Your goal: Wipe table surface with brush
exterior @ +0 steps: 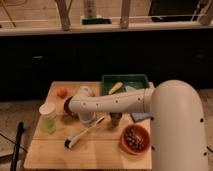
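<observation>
The table surface [55, 155] is a light tan wooden top. The brush [85, 132] lies tilted across its middle. Its white handle rises to the upper right and its dark bristle head [68, 143] rests on the wood. My gripper [92, 121] hangs from the white arm over the table's centre. It is shut on the middle of the brush handle. The wrist hides the fingers' upper part.
A green tray [139, 78] holding a yellow item [115, 88] stands at the back right. An orange fruit [62, 92], a dark bowl [67, 106] and a green cup [48, 117] are on the left. A red bowl [135, 139] and a blue-grey sponge [141, 117] are on the right.
</observation>
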`<action>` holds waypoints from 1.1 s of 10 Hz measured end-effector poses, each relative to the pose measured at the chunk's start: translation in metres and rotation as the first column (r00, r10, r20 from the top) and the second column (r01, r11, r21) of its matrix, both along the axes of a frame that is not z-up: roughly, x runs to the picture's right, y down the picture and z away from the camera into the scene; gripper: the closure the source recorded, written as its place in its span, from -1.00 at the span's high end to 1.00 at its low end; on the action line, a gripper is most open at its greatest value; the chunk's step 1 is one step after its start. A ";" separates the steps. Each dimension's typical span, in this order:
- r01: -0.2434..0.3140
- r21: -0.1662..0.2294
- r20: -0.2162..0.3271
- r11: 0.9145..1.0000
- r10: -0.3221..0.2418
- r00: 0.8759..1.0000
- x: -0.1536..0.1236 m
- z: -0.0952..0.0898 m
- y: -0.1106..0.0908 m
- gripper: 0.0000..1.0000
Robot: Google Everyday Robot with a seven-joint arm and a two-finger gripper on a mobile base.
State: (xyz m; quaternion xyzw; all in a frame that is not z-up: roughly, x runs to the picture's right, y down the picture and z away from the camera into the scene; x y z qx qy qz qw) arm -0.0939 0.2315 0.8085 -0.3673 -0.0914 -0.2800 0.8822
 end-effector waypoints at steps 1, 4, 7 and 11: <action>0.006 -0.016 0.046 1.000 -0.006 0.999 -0.016 -0.002 0.004 -1.00; 0.037 -0.067 0.109 0.997 -0.029 0.994 -0.026 -0.021 0.023 -1.00; 0.050 -0.085 0.061 0.995 -0.044 0.997 0.007 -0.030 0.026 -1.00; 0.043 -0.046 -0.047 0.998 -0.045 0.998 0.049 -0.014 0.008 -1.00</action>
